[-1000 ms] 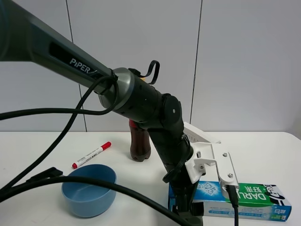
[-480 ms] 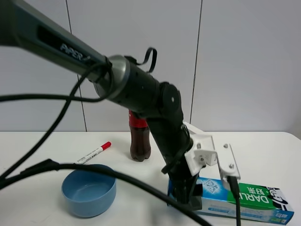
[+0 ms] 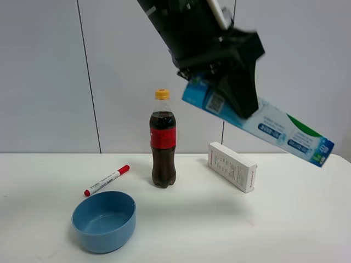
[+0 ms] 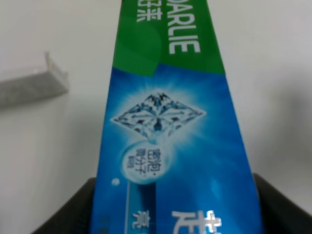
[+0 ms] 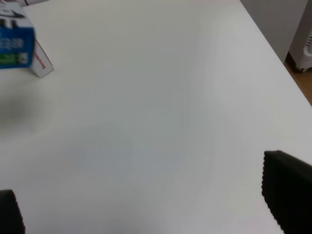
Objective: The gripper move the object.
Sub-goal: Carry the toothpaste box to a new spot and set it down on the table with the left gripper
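The object is the long blue and green DARLIE toothpaste carton (image 3: 274, 127). It hangs tilted in the air, high above the table, with its right end lower. My left gripper (image 3: 233, 87), a black claw, is shut on its upper left part. In the left wrist view the carton (image 4: 168, 126) fills the frame between the two dark fingers (image 4: 285, 204). My right gripper (image 5: 146, 200) is open and empty over bare table; it does not show in the exterior view. The carton's end (image 5: 14, 41) shows at the corner of the right wrist view.
A cola bottle (image 3: 163, 139) stands mid-table. A shorter white box (image 3: 232, 166) lies to its right, under the lifted carton. A red-capped marker (image 3: 107, 180) and a blue bowl (image 3: 103, 220) are on the left. The white table (image 3: 285, 224) ends at the right (image 5: 273, 46).
The left arm has lifted the carton from the table's front right to high in the air, and it is now tilted. The arm no longer hides the bottle and white box.
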### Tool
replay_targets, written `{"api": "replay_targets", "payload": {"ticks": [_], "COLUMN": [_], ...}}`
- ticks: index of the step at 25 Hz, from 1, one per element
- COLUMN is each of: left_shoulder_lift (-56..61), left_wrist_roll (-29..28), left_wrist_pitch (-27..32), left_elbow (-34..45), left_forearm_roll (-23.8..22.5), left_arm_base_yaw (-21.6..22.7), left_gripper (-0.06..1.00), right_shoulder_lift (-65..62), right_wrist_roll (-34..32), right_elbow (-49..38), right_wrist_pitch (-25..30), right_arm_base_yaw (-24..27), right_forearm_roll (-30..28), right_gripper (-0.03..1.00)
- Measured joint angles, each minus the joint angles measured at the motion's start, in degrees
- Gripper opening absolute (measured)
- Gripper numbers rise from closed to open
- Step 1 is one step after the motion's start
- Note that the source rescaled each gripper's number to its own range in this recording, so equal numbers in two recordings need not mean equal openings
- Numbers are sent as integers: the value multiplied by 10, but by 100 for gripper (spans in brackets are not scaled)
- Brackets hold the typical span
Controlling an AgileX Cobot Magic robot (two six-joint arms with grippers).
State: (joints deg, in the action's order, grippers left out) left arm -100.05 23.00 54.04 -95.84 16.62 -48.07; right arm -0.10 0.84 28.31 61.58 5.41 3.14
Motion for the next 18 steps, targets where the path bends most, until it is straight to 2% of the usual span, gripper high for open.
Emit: {"api": "replay_targets", "payload": {"ticks": [3,6,7,9,12,14,18], "left_shoulder_lift": [54,113,130,169,214,236,265], "left_wrist_roll": [-81,-166,-201,-270,-346,-372,-400], "left_wrist_pitch": [50,86,98,128,168,168,164], "left_elbow": [0,2,2,2,2,2,34], "left_forearm_roll": [-53,-156,-199,-321,-449,-476,-468], "left_arm_base_yaw": [0,0,0,0,7,25,93], "left_gripper": [2,2,2,2,2,2,2], "right_shoulder_lift": [0,0,0,0,0,0,0], "right_wrist_roll": [0,0,0,0,0,0,0], "right_elbow": [0,0,0,0,0,0,0], "right_wrist_pitch": [0,0,0,0,0,0,0], "right_arm_base_yaw": [0,0,0,0,0,0,0], "right_forearm_roll": [0,0,0,0,0,0,0], "right_gripper": [100,100,100,100,100,100,100]}}
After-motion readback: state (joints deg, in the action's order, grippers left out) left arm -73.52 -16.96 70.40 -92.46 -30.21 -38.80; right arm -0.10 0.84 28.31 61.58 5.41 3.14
